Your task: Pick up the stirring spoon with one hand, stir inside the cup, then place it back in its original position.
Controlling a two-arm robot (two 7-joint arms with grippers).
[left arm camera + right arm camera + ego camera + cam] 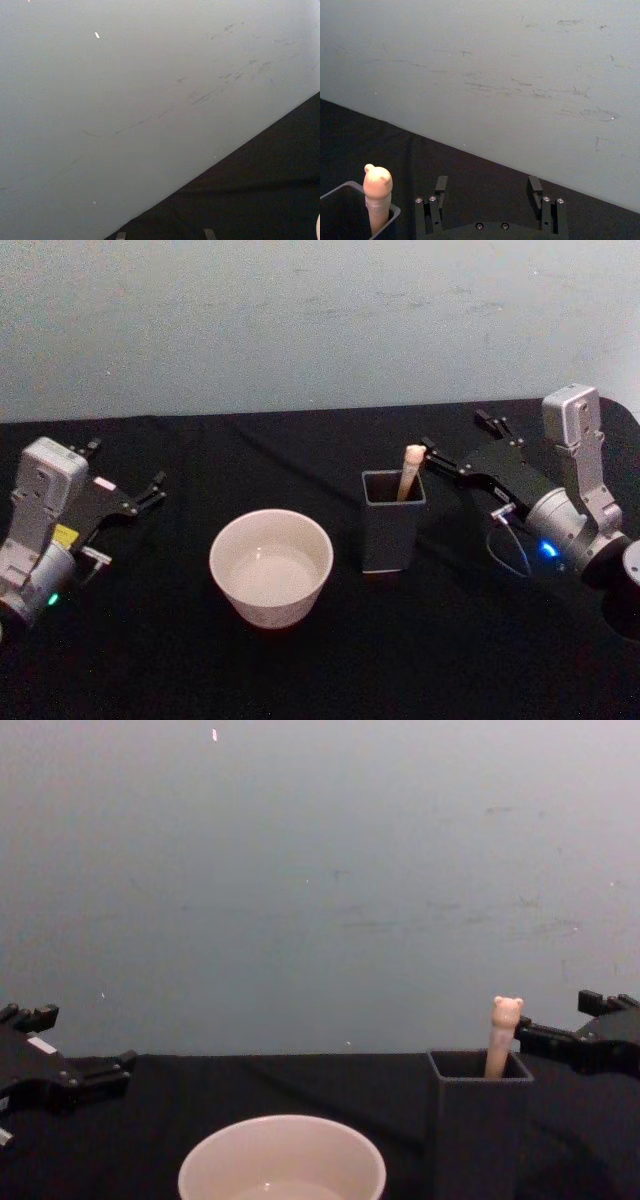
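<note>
Spoon (411,472) stands upright in the grey holder (392,525), cup (271,567) left of it. Right gripper (452,451), fingers wide and empty, sits just right of the holder. Best approach: centre both fingers around the bear-topped handle, close, then lift straight up; left gripper (128,477) rests idle well left of the holder, fingers apart.

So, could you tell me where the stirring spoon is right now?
The stirring spoon stands in the dark grey holder, right of the cup, with the open right pincer beside it.

Right gripper (462,448) raised, fingers (536,185) spread wide (nothing between them), left gripper (128,472) idle, open.

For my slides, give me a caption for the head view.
Open right gripper is near the stirring spoon standing in its holder, beside the cup.
</note>
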